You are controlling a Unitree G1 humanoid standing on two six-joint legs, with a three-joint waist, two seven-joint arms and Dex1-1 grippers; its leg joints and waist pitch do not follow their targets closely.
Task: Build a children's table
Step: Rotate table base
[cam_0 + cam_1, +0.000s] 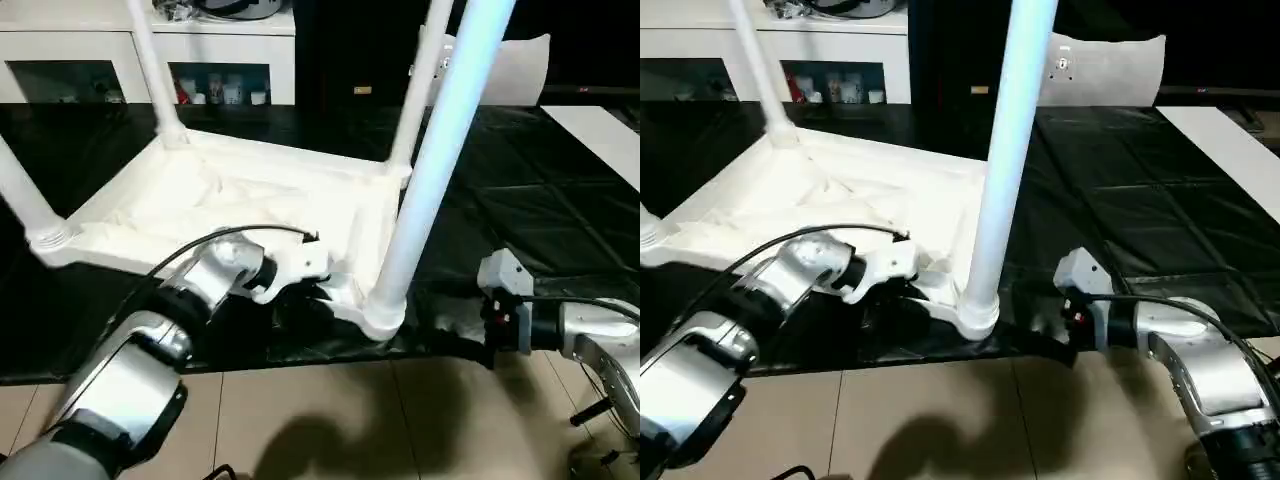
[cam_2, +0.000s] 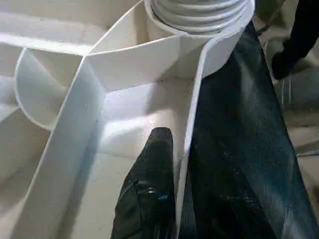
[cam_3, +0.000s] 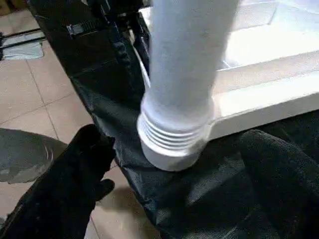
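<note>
The white tabletop (image 1: 230, 205) lies upside down on a black sheet, ribs facing up. Legs stand upright in its corner sockets: a near right leg (image 1: 430, 160), a far right leg (image 1: 418, 80), a far left leg (image 1: 155, 70) and a near left leg (image 1: 20, 195). My left gripper (image 1: 312, 293) is at the tabletop's near rim beside the near right socket. It straddles the thin rim wall (image 2: 192, 124), one black finger (image 2: 154, 184) pressed against its inner side. My right gripper (image 3: 177, 144) is open, its fingers just to the right of the near right leg's ribbed base (image 3: 174, 139) without touching it.
The black sheet (image 1: 520, 190) covers the low platform, whose front edge meets the beige tiled floor (image 1: 350, 420). A white cabinet with glass doors (image 1: 150, 45) stands at the back left. A white board (image 1: 520, 65) leans at the back right, and a white surface (image 1: 600, 130) lies far right.
</note>
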